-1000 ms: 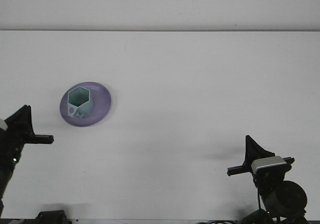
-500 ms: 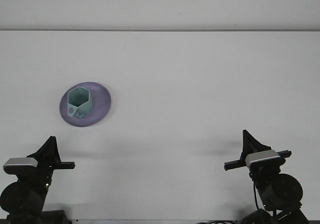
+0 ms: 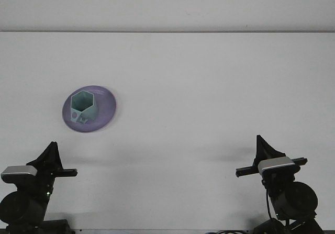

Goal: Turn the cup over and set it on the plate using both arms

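Front view: white table (image 3: 209, 87) running from a far edge near the top down to the near edge, where both my arms are sitting.

Cup (image 3: 83, 106), pale green, six-sided, is standing mouth-up; I am seeing down into its hollow. A small handle is pointing toward the near edge. It is resting on the plate (image 3: 107, 106), a lilac round one, and is sitting left of the plate's middle. Plate and cup are lying in the left half of the table, about midway between far and near edges.

Left gripper (image 3: 52, 160) is hanging low at the near-left corner, dark wedge tip pointing up, a thin black bar sticking out to its right. It is well apart from the plate, nearer the table's front edge, touching nothing. Whether its fingers are parted or closed I cannot tell from this angle.

Right gripper (image 3: 264, 153) is sitting at the near-right corner in the same pose, dark tip up, grey block below it, thin black bars sticking out left and right. It is far across the table from the cup and is carrying nothing. Its fingers I cannot tell either.

Soft shadows are lying on the table just beyond each gripper.
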`<act>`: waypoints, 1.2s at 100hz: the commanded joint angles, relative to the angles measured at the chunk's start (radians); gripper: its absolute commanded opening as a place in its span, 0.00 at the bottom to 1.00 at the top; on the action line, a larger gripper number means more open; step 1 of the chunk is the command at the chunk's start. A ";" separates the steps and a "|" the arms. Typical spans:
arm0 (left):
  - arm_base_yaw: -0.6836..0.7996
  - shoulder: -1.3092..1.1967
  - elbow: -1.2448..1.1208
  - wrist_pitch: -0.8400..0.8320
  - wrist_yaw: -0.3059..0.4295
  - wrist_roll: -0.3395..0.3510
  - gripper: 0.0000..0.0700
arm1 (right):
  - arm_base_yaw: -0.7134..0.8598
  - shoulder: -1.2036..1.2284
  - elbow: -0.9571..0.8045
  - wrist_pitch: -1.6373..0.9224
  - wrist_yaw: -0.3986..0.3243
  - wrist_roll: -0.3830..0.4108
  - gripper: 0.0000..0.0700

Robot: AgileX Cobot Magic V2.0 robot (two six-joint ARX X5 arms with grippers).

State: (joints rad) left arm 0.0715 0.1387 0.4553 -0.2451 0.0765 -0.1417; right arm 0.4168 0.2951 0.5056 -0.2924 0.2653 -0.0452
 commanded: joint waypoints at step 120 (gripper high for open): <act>-0.029 -0.135 -0.441 0.377 0.002 0.151 0.02 | 0.002 -0.001 0.010 0.016 0.004 -0.005 0.00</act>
State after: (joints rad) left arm 0.0425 0.0040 0.0326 0.1200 0.0769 0.0120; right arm 0.4168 0.2951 0.5056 -0.2859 0.2653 -0.0452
